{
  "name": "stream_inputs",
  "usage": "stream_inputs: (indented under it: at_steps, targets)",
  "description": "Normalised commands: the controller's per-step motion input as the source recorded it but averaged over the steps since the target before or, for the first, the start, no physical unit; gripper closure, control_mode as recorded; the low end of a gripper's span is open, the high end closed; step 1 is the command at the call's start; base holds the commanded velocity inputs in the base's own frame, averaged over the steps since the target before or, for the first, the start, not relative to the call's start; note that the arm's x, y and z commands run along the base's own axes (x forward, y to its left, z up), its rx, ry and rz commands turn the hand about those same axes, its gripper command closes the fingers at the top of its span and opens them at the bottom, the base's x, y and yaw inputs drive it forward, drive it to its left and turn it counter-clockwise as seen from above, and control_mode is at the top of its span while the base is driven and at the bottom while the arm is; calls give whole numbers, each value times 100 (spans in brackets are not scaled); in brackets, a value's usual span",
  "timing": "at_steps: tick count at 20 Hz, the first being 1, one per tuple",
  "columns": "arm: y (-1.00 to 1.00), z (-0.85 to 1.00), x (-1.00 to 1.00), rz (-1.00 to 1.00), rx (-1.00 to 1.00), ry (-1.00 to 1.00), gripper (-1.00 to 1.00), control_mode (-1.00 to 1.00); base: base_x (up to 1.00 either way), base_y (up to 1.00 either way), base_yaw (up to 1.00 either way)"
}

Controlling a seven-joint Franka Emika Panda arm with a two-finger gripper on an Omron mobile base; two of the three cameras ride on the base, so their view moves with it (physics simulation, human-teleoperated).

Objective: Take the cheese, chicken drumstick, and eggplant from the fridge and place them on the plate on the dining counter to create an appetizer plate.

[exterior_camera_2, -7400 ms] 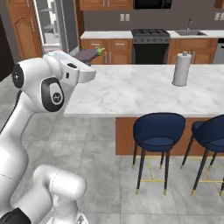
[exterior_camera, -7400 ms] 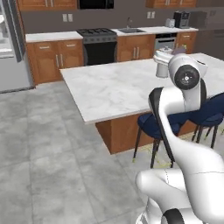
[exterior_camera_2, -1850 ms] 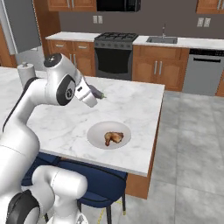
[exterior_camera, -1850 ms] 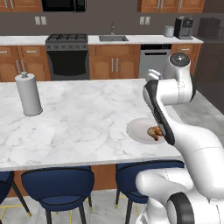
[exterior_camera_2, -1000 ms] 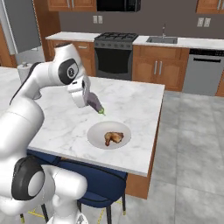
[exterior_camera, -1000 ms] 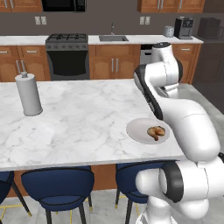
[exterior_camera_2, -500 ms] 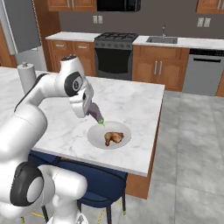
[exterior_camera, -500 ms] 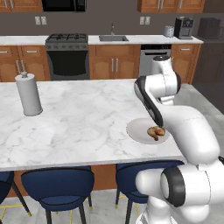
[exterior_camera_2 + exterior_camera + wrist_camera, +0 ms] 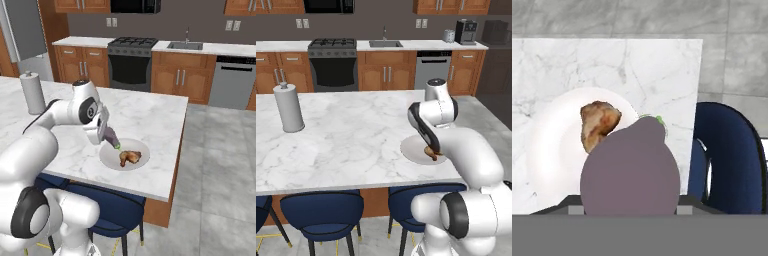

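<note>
Eggplant (image 9: 630, 170): dull purple, rounded, green stem tip pointing down toward the plate (image 9: 108, 157). Gripper (image 9: 106, 135) clamped on it, just above plate's near-left rim. Chicken drumstick (image 9: 129, 157) lies on plate, glossy brown. Plate sits near the dining counter (image 9: 150, 117) corner; bare marble on far side.

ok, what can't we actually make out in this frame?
- Gripper fingertips: hand view, covered by the eggplant; right base view, too small.
- Whether the eggplant touches the plate: unclear.
- Plate's near side: left base view, behind the arm; hand view, behind the eggplant.
- Chicken drumstick: mostly hidden by the arm in the left base view.
- Cheese: can't tell where it is.
</note>
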Motion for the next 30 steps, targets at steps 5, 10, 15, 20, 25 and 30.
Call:
stream_inputs:
  at_steps: [5,10,15,20,25,30]
  targets:
    - [0,-27,53,0,0,0,100,-100,0,0,0]
    - [0,-28,48,0,0,0,100,-100,0,0,0]
    - [0,-28,33,0,0,0,100,-100,0,0,0]
    - [0,-25,30,0,0,0,100,-100,0,0,0]
    - [0,-23,28,0,0,0,100,-100,0,0,0]
    - [-1,-23,25,0,0,0,100,-100,0,0,0]
